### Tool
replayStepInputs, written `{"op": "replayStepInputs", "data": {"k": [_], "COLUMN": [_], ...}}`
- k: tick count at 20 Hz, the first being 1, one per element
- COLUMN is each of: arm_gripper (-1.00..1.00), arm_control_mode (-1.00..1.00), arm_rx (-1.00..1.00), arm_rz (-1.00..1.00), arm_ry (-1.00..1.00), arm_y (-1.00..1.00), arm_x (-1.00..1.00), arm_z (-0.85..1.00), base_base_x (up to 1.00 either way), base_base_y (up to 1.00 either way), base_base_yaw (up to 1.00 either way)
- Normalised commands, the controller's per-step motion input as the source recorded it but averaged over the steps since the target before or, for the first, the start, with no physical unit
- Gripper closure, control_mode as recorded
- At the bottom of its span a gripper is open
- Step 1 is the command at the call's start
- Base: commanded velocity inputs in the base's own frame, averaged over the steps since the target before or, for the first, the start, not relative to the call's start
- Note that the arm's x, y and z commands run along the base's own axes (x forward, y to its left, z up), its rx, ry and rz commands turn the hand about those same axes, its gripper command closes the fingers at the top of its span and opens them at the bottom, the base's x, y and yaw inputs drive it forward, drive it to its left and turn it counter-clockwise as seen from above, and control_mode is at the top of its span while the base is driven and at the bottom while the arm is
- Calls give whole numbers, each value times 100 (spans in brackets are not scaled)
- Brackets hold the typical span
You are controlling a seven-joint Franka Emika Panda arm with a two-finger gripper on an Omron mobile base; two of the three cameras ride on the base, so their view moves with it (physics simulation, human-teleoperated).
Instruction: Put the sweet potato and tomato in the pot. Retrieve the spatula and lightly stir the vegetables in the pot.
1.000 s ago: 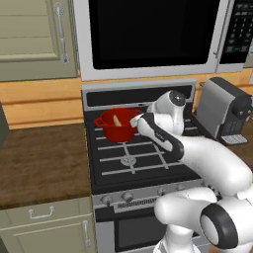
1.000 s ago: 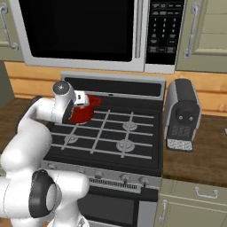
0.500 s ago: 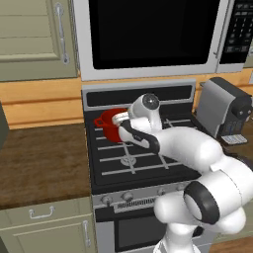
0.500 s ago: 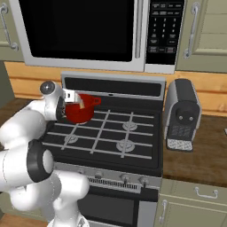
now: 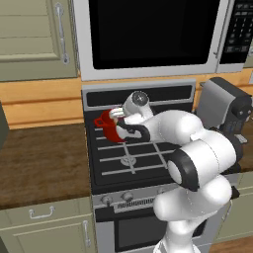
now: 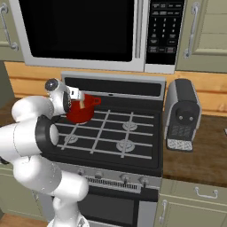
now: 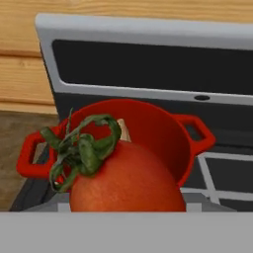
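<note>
- The wooden counter lies left of the stove, under pale green cabinet doors.
- The pot — red, with loop handles — sits on the stove's back left burner; in the right base view the pot stands just in front of the stove's raised back panel.
- The gripper hangs at the pot's rim, the white arm reaching across the grates from the right in the left base view; in the right base view the gripper sits just above the pot's near-left edge.
- In the hand view a tomato with a green stem fills the near foreground, right up against the camera and in front of the pot. The fingertips are hidden, so I cannot tell for sure whether they clamp the tomato or stand apart.
- Behind the tomato's stem a pale tan sliver — the sweet potato — shows inside the pot.
- The microwave hangs above the stove.
- A grey coffee machine stands on the counter right of the stove, well apart from the pot.
</note>
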Motion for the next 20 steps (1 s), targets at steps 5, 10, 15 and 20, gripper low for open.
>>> {"op": "replayStepInputs", "data": {"k": [5, 10, 15, 20], "arm_gripper": [100, 100, -100, -100], "arm_control_mode": [-100, -100, -100, -100], "arm_rx": [0, 0, 0, 0], "arm_rz": [-9, -7, -6, -5], "arm_ry": [8, 9, 10, 2], "arm_y": [0, 3, 5, -1], "arm_x": [63, 57, 44, 35], "arm_z": [-40, -35, -34, -11], "base_base_x": [0, 0, 0, 0], "base_base_y": [0, 0, 0, 0], "base_base_yaw": [0, 0, 0, 0]}}
